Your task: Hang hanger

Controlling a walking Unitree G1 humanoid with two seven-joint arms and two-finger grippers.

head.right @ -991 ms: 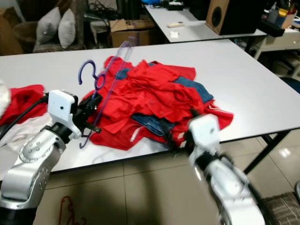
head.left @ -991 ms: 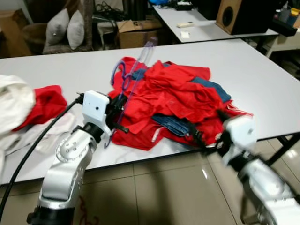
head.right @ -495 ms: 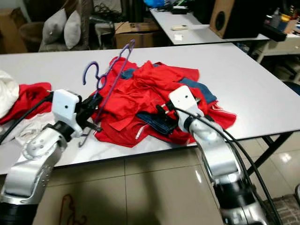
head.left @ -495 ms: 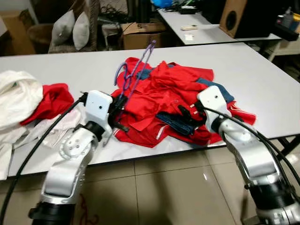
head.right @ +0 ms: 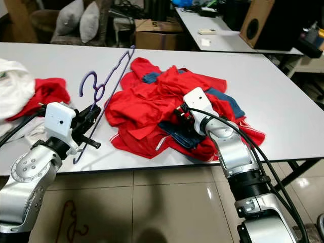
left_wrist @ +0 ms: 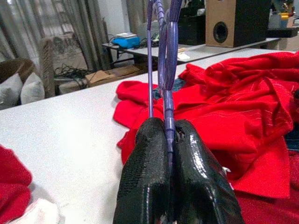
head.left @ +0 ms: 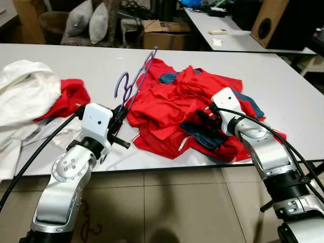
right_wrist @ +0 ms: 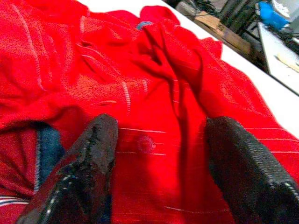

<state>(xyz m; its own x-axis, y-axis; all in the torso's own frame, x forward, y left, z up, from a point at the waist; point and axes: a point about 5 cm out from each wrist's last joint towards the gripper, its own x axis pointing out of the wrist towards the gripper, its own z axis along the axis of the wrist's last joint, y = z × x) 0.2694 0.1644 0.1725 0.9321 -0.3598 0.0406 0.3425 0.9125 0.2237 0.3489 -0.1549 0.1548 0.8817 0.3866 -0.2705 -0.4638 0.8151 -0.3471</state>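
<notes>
Left hand [head.left: 120,117] grips thin purple plastic hanger [head.left: 135,83] above the white surface [head.left: 283,81].
Head views: right hand [head.right: 178,114] spread wide over rumpled red cloth heap [head.right: 157,109]. Left wrist: black fingers [left_wrist: 145,172] pinch hanger's rod. Right wrist: fingers [right_wrist: 79,172] straddle cloth.

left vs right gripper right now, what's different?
Fingers: the left gripper is shut on the purple hanger; the right gripper is open and holds nothing.
Place: the left sits above the table edge, beside the red clothes; the right hangs over that pile with its fingers spread.
Shared: both have black fingers and reach over the same white table.
</notes>
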